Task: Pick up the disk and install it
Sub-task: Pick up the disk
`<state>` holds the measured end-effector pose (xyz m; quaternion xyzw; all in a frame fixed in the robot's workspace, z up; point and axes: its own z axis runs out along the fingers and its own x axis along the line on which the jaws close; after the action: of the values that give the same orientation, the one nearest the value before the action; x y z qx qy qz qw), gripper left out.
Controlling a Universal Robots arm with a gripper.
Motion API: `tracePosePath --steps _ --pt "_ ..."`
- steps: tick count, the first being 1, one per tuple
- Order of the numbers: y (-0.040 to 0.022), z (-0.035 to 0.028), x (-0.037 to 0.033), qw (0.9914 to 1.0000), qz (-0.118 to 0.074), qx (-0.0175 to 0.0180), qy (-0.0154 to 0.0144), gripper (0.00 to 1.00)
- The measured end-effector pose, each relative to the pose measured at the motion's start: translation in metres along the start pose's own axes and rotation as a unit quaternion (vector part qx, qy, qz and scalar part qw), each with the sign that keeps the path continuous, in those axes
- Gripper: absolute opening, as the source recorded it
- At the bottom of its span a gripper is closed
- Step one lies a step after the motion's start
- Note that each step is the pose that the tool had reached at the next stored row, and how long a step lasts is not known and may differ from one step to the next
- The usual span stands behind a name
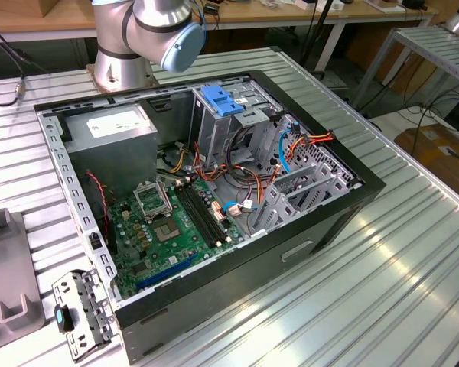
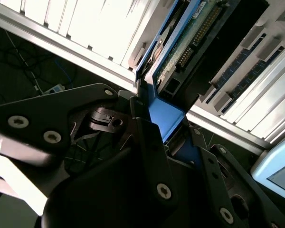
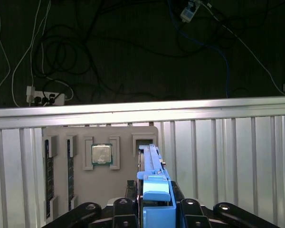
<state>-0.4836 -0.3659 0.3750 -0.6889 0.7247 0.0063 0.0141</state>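
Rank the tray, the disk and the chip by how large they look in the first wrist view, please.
1. tray
2. disk, but it is nearest the camera, so this place is unsure
3. chip, clearly the smallest

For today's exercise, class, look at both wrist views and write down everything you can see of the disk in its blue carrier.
The disk is a flat drive framed by a bright blue plastic carrier. It stands on edge in a slot of a grey holder plate lying on the ribbed metal table. The second wrist view shows one face: a green circuit board with a row of connector pins. Its blue end faces the gripper, which sits right at it.
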Motion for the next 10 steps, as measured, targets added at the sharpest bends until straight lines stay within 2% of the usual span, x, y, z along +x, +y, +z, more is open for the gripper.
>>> tracePosePath --steps 10 --pt "0.0 -0.0061 -0.0002 1.0 0.0 -0.0004 0.0 0.37"
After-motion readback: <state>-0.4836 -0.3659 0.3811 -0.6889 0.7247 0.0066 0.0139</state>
